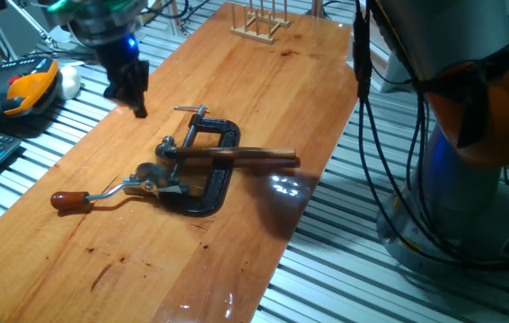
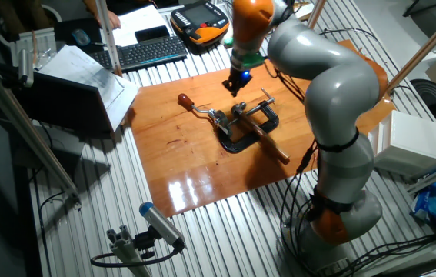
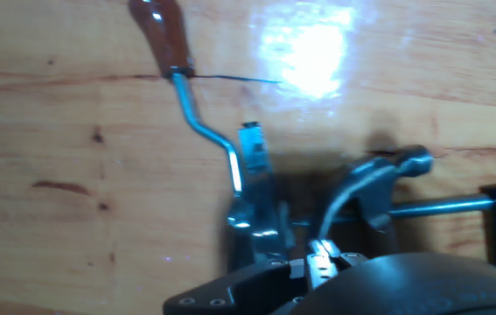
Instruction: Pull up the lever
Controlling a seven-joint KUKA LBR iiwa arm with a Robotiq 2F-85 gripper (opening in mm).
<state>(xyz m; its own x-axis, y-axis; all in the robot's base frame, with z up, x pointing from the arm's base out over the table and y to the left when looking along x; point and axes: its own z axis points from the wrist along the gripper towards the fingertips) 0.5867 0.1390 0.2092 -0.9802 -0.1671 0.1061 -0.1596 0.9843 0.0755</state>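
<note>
The lever (image 1: 101,193) lies flat on the wooden table (image 1: 263,81): a thin bent silver arm ending in a reddish-brown knob (image 1: 68,199), pivoting on a silver mechanism (image 1: 158,175). In the other fixed view the knob (image 2: 184,100) points toward the keyboard. The hand view shows the knob (image 3: 164,35) at the top and the bent arm (image 3: 204,131) running down to the mechanism. My gripper (image 1: 139,109) hangs above the table behind the mechanism, apart from the lever, fingers together and holding nothing. It also shows in the other fixed view (image 2: 237,86).
A black C-clamp (image 1: 209,170) holds the mechanism, and a hammer with a long brown handle (image 1: 245,157) lies across it. A wooden rack (image 1: 258,22) stands at the far end of the table. An orange pendant (image 1: 30,90) and a keyboard (image 2: 148,52) lie off the table.
</note>
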